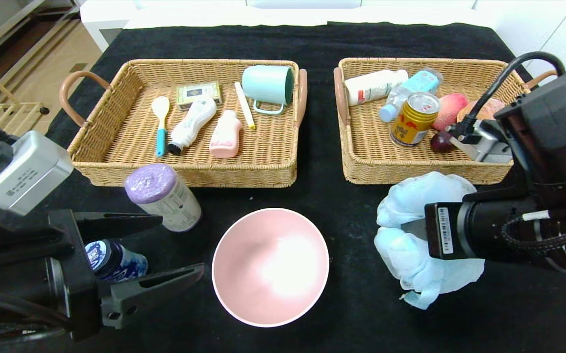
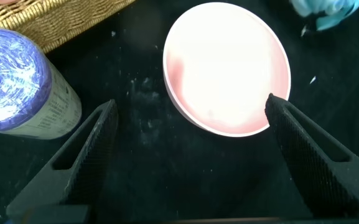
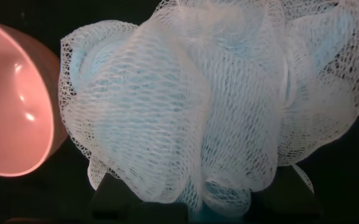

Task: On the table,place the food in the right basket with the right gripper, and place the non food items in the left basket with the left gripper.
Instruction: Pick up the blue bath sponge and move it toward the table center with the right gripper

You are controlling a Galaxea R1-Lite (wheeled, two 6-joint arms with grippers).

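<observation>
On the black-clothed counter (image 1: 322,196), the right end effector (image 3: 185,205) is closed on the fluffy light blue mesh bath pouf (image 1: 422,235), which sits near the right wicker basket (image 1: 356,162). The left end effector (image 1: 158,250) stands wide open at the near left. Between its fingers the small dark blue jar (image 1: 113,260) stands upright, lid up, with the upright purple-capped white canister (image 1: 162,196) just beyond and the large pale pink bowl (image 1: 270,267), mouth up, to the right.

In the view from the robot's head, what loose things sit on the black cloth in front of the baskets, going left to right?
Dark blue jar → purple-capped white canister → pink bowl → light blue bath pouf.
</observation>
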